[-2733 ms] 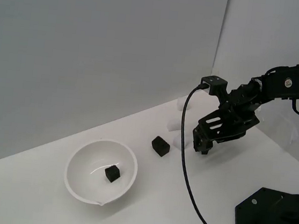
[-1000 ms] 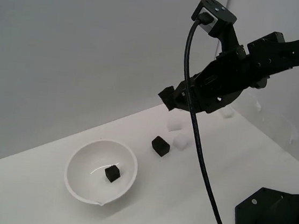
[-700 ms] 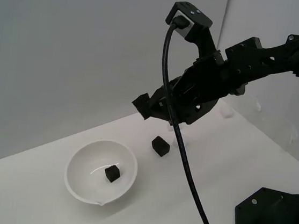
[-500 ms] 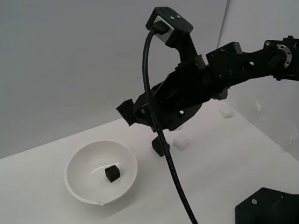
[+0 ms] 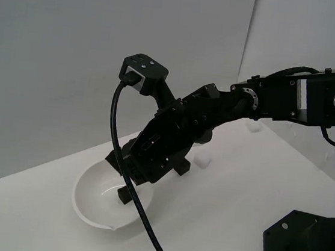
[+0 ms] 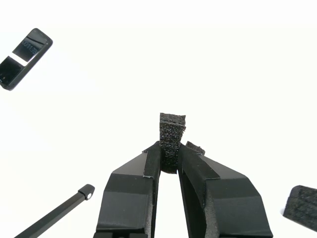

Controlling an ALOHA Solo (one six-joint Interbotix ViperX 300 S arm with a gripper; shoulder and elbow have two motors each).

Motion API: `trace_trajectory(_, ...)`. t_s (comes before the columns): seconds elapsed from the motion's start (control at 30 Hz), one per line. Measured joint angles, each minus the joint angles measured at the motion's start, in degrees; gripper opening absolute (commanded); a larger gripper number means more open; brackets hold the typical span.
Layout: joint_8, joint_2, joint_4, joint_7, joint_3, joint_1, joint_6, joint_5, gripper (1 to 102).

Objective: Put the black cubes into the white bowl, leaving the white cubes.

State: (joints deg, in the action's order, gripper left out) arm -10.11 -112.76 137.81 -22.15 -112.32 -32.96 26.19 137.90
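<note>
Black foam fills the middle of my wrist view: the pincer [image 6: 169, 161] is clamped on a cube [image 6: 172, 136], both fingers [image 6: 132, 191] pressed to its sides, and the cube sticks out past their tips. From the exterior view I see the arm [image 5: 242, 104] reaching in from that view's right, with the pincer's end over the bowl [image 5: 90, 192] — it hangs above the rim on the side toward the exterior view's right, and the held cube is lost against the black hardware there, so I cannot tell its exact place over the bowl. A second black cube [image 5: 125, 194] lies inside the bowl on its floor, partly hidden by the cable [image 5: 118, 156] that loops down from the wrist camera [image 5: 143, 70]. A third black cube [image 5: 181, 166] sits on the table [image 5: 226, 199] just past the bowl, mostly covered by the arm. One white cube [image 5: 202, 160] rests near it on the table; another [image 5: 253, 125] is farther back toward the wall — both are faint against the white. In the wrist view a dark foam block [image 6: 303, 208] shows at the edge, and the surface is washed out to plain white.
</note>
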Motion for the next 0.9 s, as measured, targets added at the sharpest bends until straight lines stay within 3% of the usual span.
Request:
trace_trajectory(0.17,0.00,0.70,0.00,0.70,0.62,0.00,1.23,0.00,70)
trace_trajectory(0.23,0.00,1.05,-0.09,0.70,1.05,0.00,1.23,0.00,81)
trace_trajectory(0.6,0.09,1.41,0.53,0.79,1.41,0.88,2.29,0.62,81)
trace_trajectory(0.9,-0.88,-4.75,4.66,0.18,-4.83,9.76,1.14,4.66,81)
